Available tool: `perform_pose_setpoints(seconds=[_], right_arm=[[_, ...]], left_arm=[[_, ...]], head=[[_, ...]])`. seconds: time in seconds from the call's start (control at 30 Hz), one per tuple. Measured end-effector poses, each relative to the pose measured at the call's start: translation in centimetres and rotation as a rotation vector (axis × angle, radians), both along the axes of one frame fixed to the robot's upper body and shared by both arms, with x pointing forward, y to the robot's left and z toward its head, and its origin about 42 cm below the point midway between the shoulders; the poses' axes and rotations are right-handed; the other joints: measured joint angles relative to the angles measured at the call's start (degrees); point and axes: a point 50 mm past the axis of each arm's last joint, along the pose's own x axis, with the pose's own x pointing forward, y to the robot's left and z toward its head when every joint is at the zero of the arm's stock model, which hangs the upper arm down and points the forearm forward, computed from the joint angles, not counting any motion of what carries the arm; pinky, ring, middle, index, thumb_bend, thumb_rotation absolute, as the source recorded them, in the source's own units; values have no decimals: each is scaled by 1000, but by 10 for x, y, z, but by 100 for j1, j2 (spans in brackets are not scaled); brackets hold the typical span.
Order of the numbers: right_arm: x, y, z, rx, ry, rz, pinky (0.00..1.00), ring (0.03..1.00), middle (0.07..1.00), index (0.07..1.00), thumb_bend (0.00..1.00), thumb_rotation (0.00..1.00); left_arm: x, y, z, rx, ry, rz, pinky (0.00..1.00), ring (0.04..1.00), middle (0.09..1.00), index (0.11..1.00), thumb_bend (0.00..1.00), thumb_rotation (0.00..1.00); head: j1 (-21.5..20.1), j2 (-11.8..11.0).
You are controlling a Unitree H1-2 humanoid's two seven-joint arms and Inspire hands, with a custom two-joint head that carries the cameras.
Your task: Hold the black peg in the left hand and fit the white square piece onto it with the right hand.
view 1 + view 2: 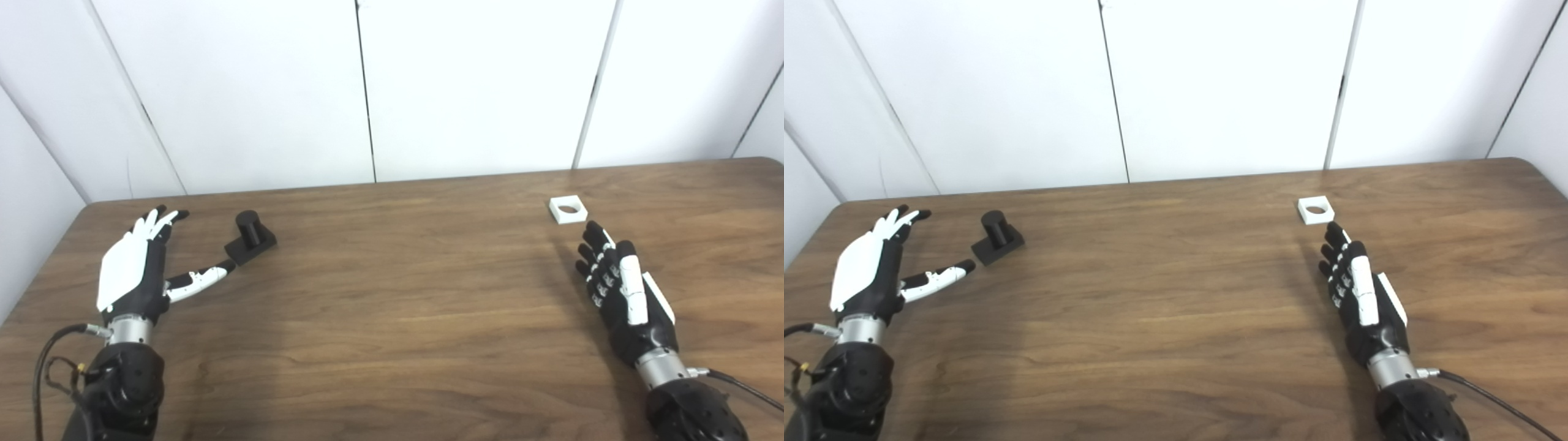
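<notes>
Backdrop: white wall panels with dark seams behind a brown wood-grain worktop [392, 318].
Peg: black peg [248, 225], a short round post standing upright on a flat square base, far left part of the worktop.
Square piece: white square piece [568, 209], flat on the worktop at far right, round hole facing up.
Left robot hand: left robot hand [138, 263] released, fingers spread and pointing away, thumb reaching toward the peg's base; thumb tip well above the table, short of the base and not touching it.
Right robot hand: right robot hand [618, 285] released, fingers loosely extended toward the square piece, fingertips near it but apart; grasping nothing.
Handling, peg: probably rigid plastic, light, smooth; likely to skid on the wood if nudged sideways before a firm grip.
Hold, peg: best taken by the square base, flat sides between thumb and fingers, leaving the post bare and upright for the fit.
Handling, square piece: looks stiff, thin-walled and very light; low profile likely awkward to lift off a flat surface.
Hold, square piece: pinch on two opposite outer edges, hole kept clear, face kept level with the post top.
Risk: tilt at the hole probably enough to jam the fit; smooth faces may slip under a weak pinch.
</notes>
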Motion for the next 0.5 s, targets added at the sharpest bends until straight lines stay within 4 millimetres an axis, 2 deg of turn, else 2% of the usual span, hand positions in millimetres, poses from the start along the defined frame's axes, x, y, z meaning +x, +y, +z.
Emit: perform_pose_setpoints(seconds=[0.27,0.5], right_arm=[[0,1,0,1,-2,-1,1000,1000,996,971,626,1000],[0,1,0,-1,-3,-3,1000,1000,996,973,627,1000]], left_arm=[[21,-2,-7,48,27,10,1000,1000,996,780,847,442],[43,-3,-13,83,77,7,1000,1000,988,769,844,462]], head=[[-18,-9],[-35,-9]])
